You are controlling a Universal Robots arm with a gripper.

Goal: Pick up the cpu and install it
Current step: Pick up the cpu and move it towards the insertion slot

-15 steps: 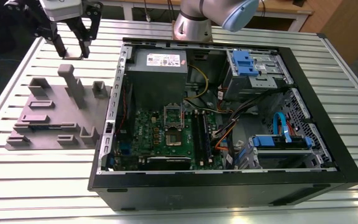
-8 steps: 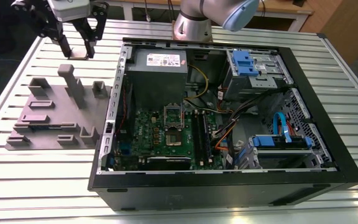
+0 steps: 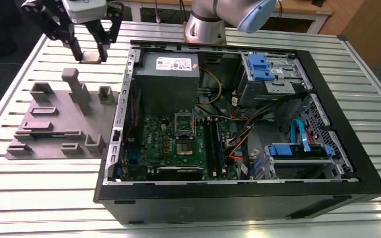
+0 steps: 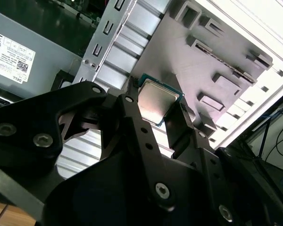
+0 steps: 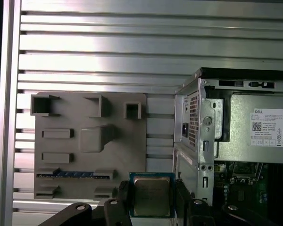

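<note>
While our gripper [image 3: 91, 53] clamped the cpu [image 4: 155, 101] between its fingers near the grey fixture [image 3: 58, 124], we judged it picked, the socket [image 3: 185, 128] well apart

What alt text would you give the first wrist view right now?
The end effector grips the cpu by two edges, silvery top facing the camera. Beyond it lie a grey fixture plate on the slatted table and the open computer case.

cpu [image 4: 156, 101] — square, silvery top, green rim | clamped at opposite edges in tool [image 5: 152, 189]
</note>
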